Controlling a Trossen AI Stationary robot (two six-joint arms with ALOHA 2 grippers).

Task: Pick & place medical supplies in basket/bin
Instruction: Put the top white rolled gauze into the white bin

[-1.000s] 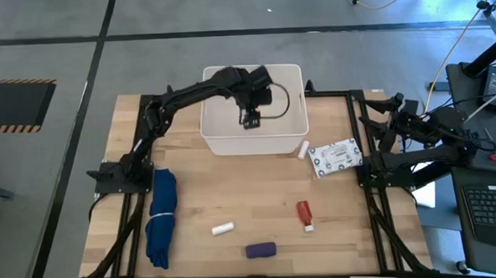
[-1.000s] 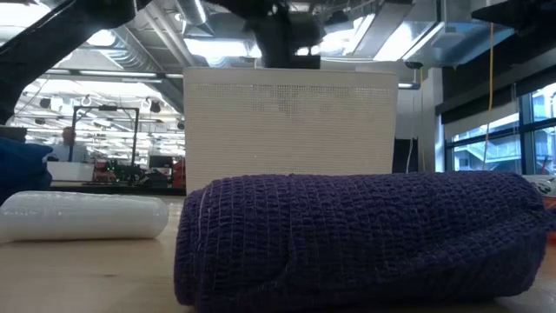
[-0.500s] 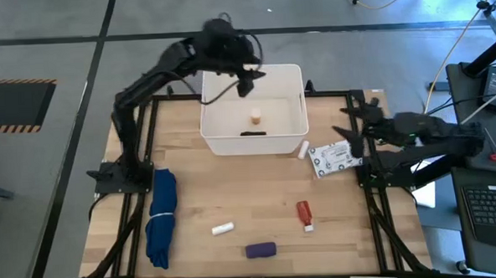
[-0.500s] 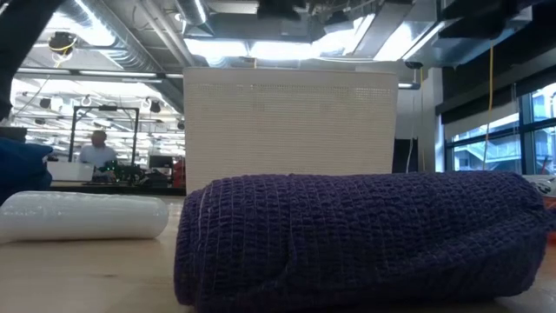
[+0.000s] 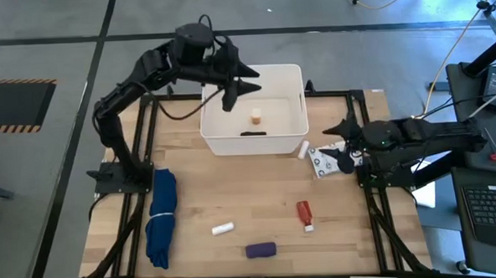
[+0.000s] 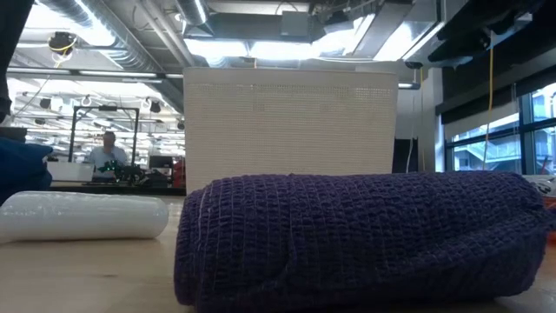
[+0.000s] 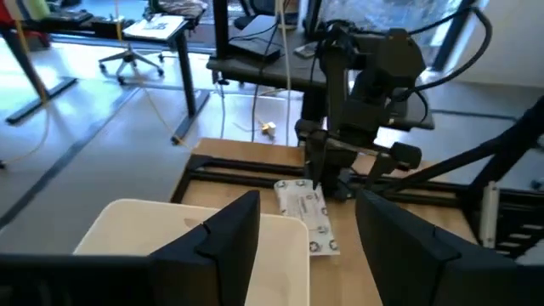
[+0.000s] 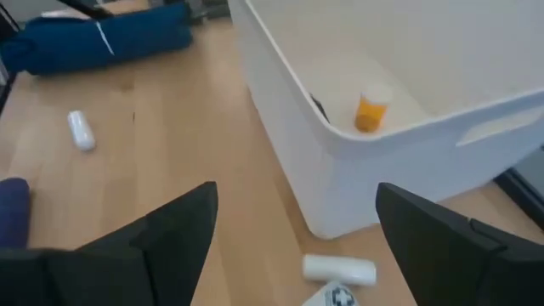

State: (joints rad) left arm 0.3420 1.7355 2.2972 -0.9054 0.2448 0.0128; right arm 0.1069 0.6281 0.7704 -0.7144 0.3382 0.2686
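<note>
Your right gripper (image 5: pixel 342 152), jaws apart, hovers at 3 o'clock over the blister pack (image 5: pixel 331 159); it could nudge the white roll (image 5: pixel 303 149) against the bin (image 5: pixel 294 141). Left gripper (image 5: pixel 233 88), jaws apart, empty.

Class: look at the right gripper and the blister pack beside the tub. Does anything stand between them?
Nothing visible does. The right gripper, open, hovers at the blister pack; a white roll lies beside it, against the tub.
</note>
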